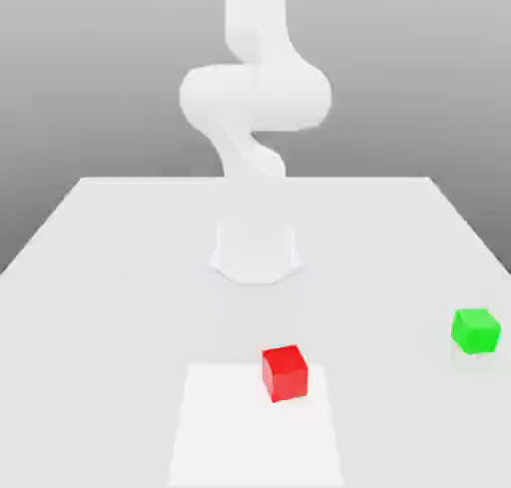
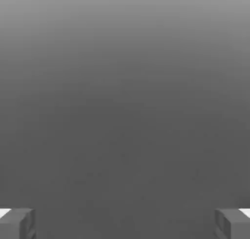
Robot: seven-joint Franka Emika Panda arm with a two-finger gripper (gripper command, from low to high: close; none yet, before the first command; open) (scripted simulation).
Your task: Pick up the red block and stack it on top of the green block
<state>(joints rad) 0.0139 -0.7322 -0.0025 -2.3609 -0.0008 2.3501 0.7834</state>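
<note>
A red block [image 1: 285, 372] sits on the white table [image 1: 120, 276] near the front, a little to the exterior view's right of centre. A green block [image 1: 475, 330] rests on the table far to the exterior view's right, well apart from the red one. In the hand view my gripper [image 2: 125, 223] is open, its two grey fingertips [image 2: 17, 222] standing wide apart with nothing between them and plain grey background behind.
The white arm rises from its round base [image 1: 255, 251] at mid-table and curls upward [image 1: 255, 97] behind the blocks. A slightly lighter square patch [image 1: 250, 431] marks the table's front, with the red block on its far right corner.
</note>
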